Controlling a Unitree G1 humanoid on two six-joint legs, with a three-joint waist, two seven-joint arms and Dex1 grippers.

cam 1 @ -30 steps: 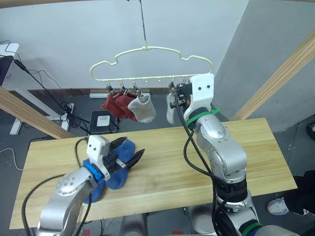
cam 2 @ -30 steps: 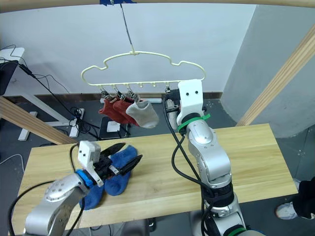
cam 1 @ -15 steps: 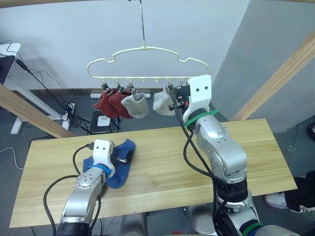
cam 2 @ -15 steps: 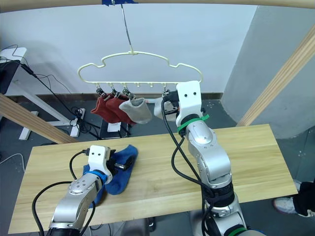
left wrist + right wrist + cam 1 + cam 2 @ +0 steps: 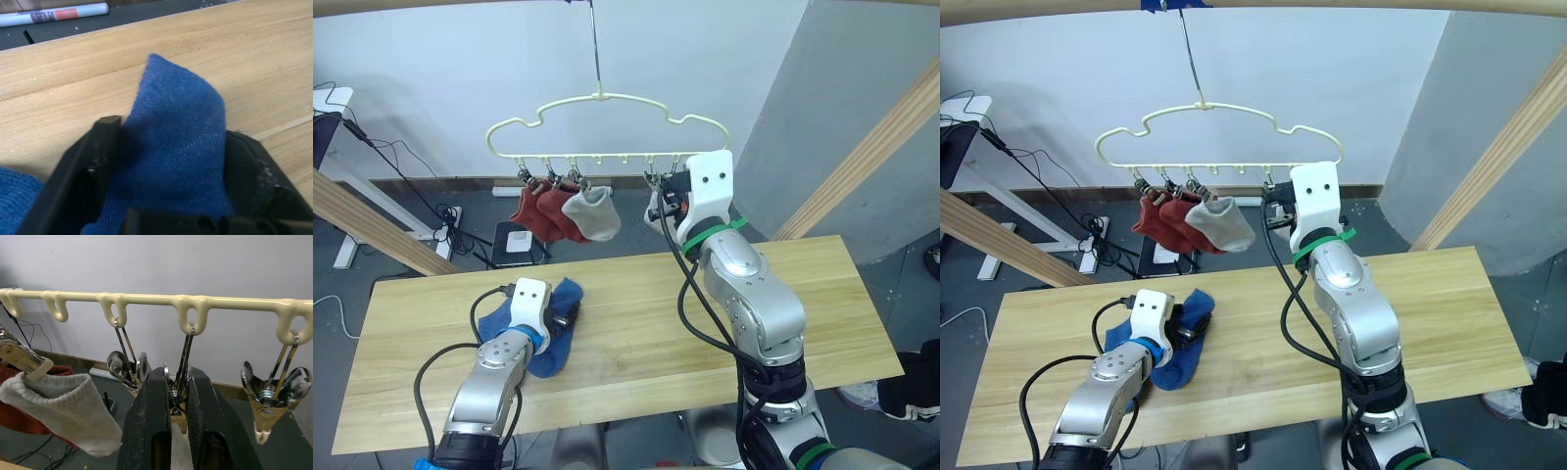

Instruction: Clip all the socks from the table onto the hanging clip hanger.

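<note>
Two blue socks (image 5: 546, 333) lie in a bunch on the table (image 5: 636, 372), near its left end and closer to the back edge than the front. The left gripper (image 5: 168, 161) is down on them. Its two black fingers (image 5: 90, 171) are around a fold of blue sock (image 5: 181, 147) that sticks up between them. The left arm reaches forward low over the table, with its wrist just above the wood. Part of the blue bunch is hidden under that arm.

Above the back edge of the table hangs the clip hanger (image 5: 607, 98), a cream wire shape on a thin metal hook. Two dark red socks (image 5: 540, 211) and one light grey sock (image 5: 592, 217) hang from clips on its left half, touching each other.

The right arm is bent up high, with its gripper (image 5: 171, 396) at the hanger's bottom bar, toward the right end. Its fingers (image 5: 146, 426) are nearly closed around a metal clip (image 5: 177, 399), and a bit of pale cloth (image 5: 180, 453) shows low between them. From the head camera a light grey sock (image 5: 654, 208) hangs at that clip, mostly hidden behind the white wrist. One more clip (image 5: 266, 406) hangs shut beside the gripper with nothing in it.
</note>
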